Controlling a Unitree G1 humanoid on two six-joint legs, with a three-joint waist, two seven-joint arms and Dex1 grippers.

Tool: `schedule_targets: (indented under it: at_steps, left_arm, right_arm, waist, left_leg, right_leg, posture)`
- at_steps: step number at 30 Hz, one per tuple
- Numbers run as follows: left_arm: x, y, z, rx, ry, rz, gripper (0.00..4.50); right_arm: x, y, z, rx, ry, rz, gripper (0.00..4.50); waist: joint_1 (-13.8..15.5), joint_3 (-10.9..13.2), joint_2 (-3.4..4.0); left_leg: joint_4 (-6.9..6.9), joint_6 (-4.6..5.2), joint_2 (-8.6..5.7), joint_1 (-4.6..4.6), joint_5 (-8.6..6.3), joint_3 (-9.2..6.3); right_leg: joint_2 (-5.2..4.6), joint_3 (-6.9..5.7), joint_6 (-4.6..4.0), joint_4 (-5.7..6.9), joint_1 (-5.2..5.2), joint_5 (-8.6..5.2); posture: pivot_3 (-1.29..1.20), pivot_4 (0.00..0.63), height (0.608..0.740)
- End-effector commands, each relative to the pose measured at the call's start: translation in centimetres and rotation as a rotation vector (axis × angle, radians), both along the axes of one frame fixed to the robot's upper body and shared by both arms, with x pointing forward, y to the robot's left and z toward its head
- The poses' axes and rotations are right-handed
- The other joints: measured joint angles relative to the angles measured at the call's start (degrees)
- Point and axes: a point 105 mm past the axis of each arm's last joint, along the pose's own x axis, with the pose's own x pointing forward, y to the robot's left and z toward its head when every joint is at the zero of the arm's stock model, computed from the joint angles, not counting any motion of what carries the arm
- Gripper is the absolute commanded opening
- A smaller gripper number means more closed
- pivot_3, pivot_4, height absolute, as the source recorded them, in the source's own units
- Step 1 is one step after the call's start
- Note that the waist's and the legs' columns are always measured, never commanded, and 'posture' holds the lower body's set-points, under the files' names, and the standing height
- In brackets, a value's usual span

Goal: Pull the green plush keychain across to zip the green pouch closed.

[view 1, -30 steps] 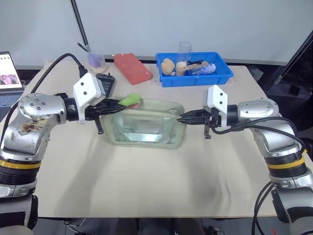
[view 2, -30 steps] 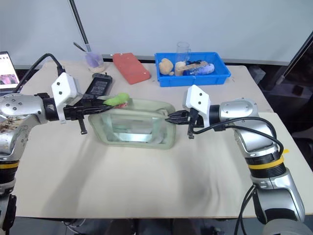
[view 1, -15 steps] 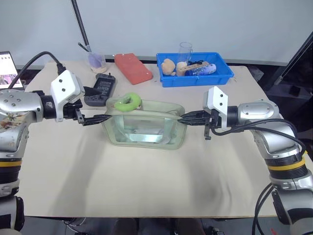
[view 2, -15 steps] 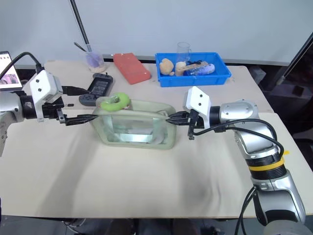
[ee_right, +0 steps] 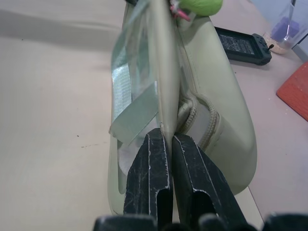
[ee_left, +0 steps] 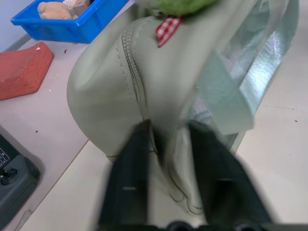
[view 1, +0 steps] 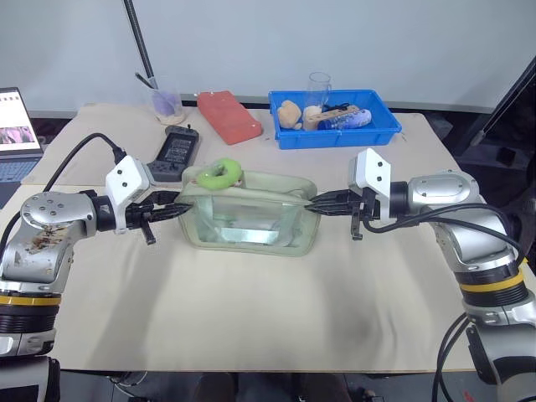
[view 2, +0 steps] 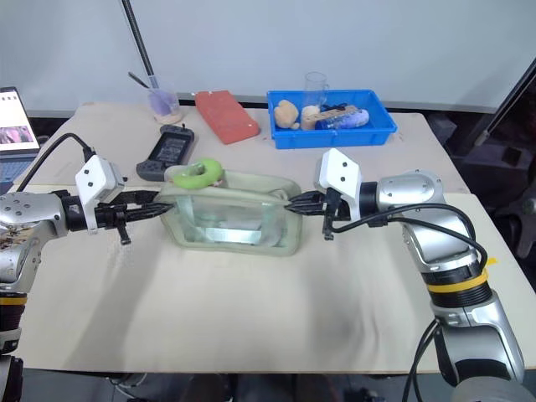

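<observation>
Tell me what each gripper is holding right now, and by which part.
Right gripper pinches the green pouch by its end seam. Left gripper is partly open at the pouch's opposite end; its hold cannot be told.

Stereo head pair looking down over table (view 1: 251,335), wrist cameras close on green pouch (ee_right: 211,96) from opposite ends

In the left wrist view the left pincer (ee_left: 166,144) is motion-blurred, so whether its fingers pinch the pouch (ee_left: 110,86) fabric cannot be told. The keychain (ee_left: 180,5) is cut off by that picture's upper edge, and the blue tray (ee_left: 72,29) and red case (ee_left: 21,67) are cropped too. In the head views a laptop (view 1: 17,126) is cut by the left edge, its screen too small to read. Tray contents are too small to identify
</observation>
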Motion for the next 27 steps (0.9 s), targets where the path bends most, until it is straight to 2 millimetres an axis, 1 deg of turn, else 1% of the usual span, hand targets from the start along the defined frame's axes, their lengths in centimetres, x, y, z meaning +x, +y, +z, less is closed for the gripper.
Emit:
schedule_targets:
  at_steps: [1, 2, 4, 7, 8, 9, 10, 11, 13, 14, 15, 17, 18, 20, 22, 24, 27]
  left_arm:
    - [0.0, -0.1, 1.1, 0.007, -0.046, -0.003, 0.00]
    - [0.0, -0.2, 1.0, 0.007, -0.041, 0.000, 0.00]
    - [0.0, -0.2, 1.0, 0.007, -0.040, 0.000, 0.00]
    - [-0.1, -0.2, 1.0, 0.011, -0.037, -0.002, 0.00]
    - [-0.1, -0.2, 0.9, 0.012, -0.035, -0.001, 0.00]
    - [-0.2, -0.2, 0.9, 0.013, -0.034, 0.001, 0.00]
    - [-0.2, -0.2, 0.9, 0.013, -0.034, 0.003, 0.00]
    - [-0.3, -0.2, 0.9, 0.015, -0.034, 0.003, 0.00]
    - [-0.3, -0.3, 0.9, 0.017, -0.034, 0.001, 0.00]
    - [-0.4, -0.4, 0.9, 0.018, -0.035, 0.000, 0.00]
    - [-0.4, -0.5, 0.9, 0.018, -0.035, 0.000, 0.00]
    - [-0.4, -0.6, 0.9, 0.017, -0.032, -0.001, 0.00]
    - [-0.5, -0.6, 0.8, 0.017, -0.029, -0.002, 0.00]
    - [-0.6, -0.9, 0.8, 0.019, -0.025, -0.012, 0.00]
    - [-0.6, -1.0, 0.8, 0.024, -0.025, -0.018, 0.00]
    - [-0.6, -1.1, 0.8, 0.029, -0.027, -0.023, 0.00]
    - [-0.7, -1.4, 0.8, 0.026, -0.026, -0.030, 0.00]
  right_arm:
    - [-0.1, 0.2, 1.3, -0.001, -0.047, 0.006, 0.39]
    - [-0.2, 0.1, 1.3, -0.009, -0.034, 0.017, 0.79]
    - [-0.4, -0.2, 1.5, -0.028, -0.017, 0.030, 1.46]
    - [-0.1, -1.1, 2.8, -0.033, -0.016, 0.019, 2.45]
    - [0.2, -1.5, 3.4, -0.039, -0.035, 0.006, 2.86]
    - [0.4, -1.5, 4.2, -0.033, -0.059, -0.003, 3.13]
    - [0.6, -1.2, 4.9, -0.018, -0.078, -0.005, 3.49]
    - [0.6, -0.5, 5.6, 0.006, -0.099, 0.003, 3.86]
    - [0.4, 1.4, 6.3, 0.054, -0.126, 0.030, 4.46]
    - [0.3, 3.3, 6.5, 0.103, -0.139, 0.049, 4.46]
    - [0.1, 4.7, 6.6, 0.136, -0.146, 0.060, 4.46]
    - [-0.7, 7.1, 6.1, 0.143, -0.148, 0.108, 4.46]
    - [-0.9, 7.8, 5.8, 0.131, -0.156, 0.122, 4.46]
    - [-0.8, 10.2, 6.1, 0.148, -0.168, 0.135, 4.46]
    - [-0.8, 11.7, 6.6, 0.162, -0.178, 0.145, 4.46]
    - [-0.8, 12.8, 6.7, 0.163, -0.183, 0.161, 4.46]
    - [-0.3, 13.7, 6.3, 0.141, -0.193, 0.164, 4.46]
  waist:
    - [0.0, 0.0, 0.00]
    - [0.0, 0.0, 0.00]
    - [0.0, 0.0, 0.00]
    - [0.0, 0.0, 0.00]
    - [0.0, 0.0, 0.00]
    - [0.0, 0.0, 0.00]
    - [0.0, 0.0, 0.01]
    - [0.0, 0.0, 0.01]
    - [-0.2, 0.0, 0.01]
    - [-0.3, 0.0, 0.01]
    - [-0.4, 0.0, 0.01]
    - [-0.5, 0.0, 0.01]
    - [-0.3, 0.0, 0.01]
    - [-0.1, 0.0, 0.01]
    - [0.0, 0.0, 0.01]
    - [0.1, 0.0, 0.01]
    - [0.1, 0.0, 0.00]
  left_leg:
    - [0.00, 0.00, 0.00, 0.00, 0.00, 0.00]
    - [0.00, 0.00, 0.00, 0.00, 0.00, 0.00]
    - [0.00, 0.00, 0.00, 0.00, 0.00, 0.00]
    - [0.00, 0.00, -0.01, -0.01, 0.00, 0.01]
    - [0.00, 0.00, 0.00, -0.01, 0.00, 0.01]
    - [0.00, 0.00, 0.00, -0.01, 0.00, 0.02]
    - [0.00, 0.00, 0.00, 0.00, 0.00, 0.02]
    - [-0.01, 0.00, 0.00, -0.01, 0.00, 0.02]
    - [-0.03, 0.00, 0.02, 0.00, 0.00, 0.02]
    - [-0.05, 0.00, 0.04, 0.01, 0.00, 0.02]
    - [-0.06, 0.00, 0.05, 0.01, 0.00, 0.01]
    - [-0.08, 0.00, 0.06, 0.02, 0.00, 0.02]
    - [-0.09, 0.00, 0.05, -0.04, 0.00, 0.02]
    - [-0.08, 0.00, 0.05, -0.14, 0.00, 0.00]
    - [-0.03, 0.00, 0.03, -0.25, 0.01, 0.02]
    - [0.01, -0.02, 0.03, -0.33, 0.02, 0.01]
    - [0.01, -0.02, 0.03, -0.34, 0.02, 0.00]
  right_leg:
    - [0.00, 0.00, 0.00, 0.00, 0.00, 0.00]
    - [0.00, 0.00, 0.00, 0.00, 0.00, 0.00]
    - [0.00, 0.00, 0.00, 0.00, 0.00, 0.00]
    - [-0.01, 0.00, 0.00, -0.01, -0.01, 0.00]
    - [-0.01, 0.00, -0.01, -0.01, -0.01, 0.00]
    - [-0.02, 0.00, -0.02, -0.01, -0.02, 0.00]
    - [-0.02, 0.00, -0.02, 0.00, -0.02, -0.01]
    - [-0.02, 0.00, -0.03, -0.01, -0.05, -0.01]
    - [-0.01, 0.00, -0.03, 0.01, -0.05, -0.01]
    - [0.01, 0.00, -0.04, 0.01, -0.06, -0.01]
    - [0.03, 0.00, -0.05, 0.02, -0.07, -0.01]
    - [0.04, 0.00, -0.08, 0.12, -0.12, -0.02]
    - [0.04, 0.01, -0.10, 0.20, -0.21, -0.03]
    - [0.06, 0.00, -0.10, 0.24, -0.30, -0.04]
    - [0.03, 0.01, -0.10, 0.24, -0.39, -0.03]
    - [0.03, 0.00, -0.09, 0.25, -0.45, -0.02]
    - [0.03, -0.02, -0.09, 0.24, -0.44, -0.02]
  posture:
    - [0.00, 0.150, 0.740]
    - [0.00, 0.150, 0.740]
    - [0.00, 0.150, 0.740]
    - [0.00, 0.150, 0.740]
    - [0.00, 0.150, 0.740]
    - [0.00, 0.150, 0.740]
    - [0.00, 0.150, 0.740]
    - [0.00, 0.150, 0.740]
    - [0.00, 0.150, 0.740]
    - [0.00, 0.150, 0.740]
    - [0.00, 0.150, 0.740]
    - [0.00, 0.150, 0.740]
    - [0.00, 0.150, 0.740]
    - [0.00, 0.150, 0.740]
    - [0.00, 0.150, 0.740]
    - [0.00, 0.150, 0.740]
    - [0.00, 0.150, 0.740]
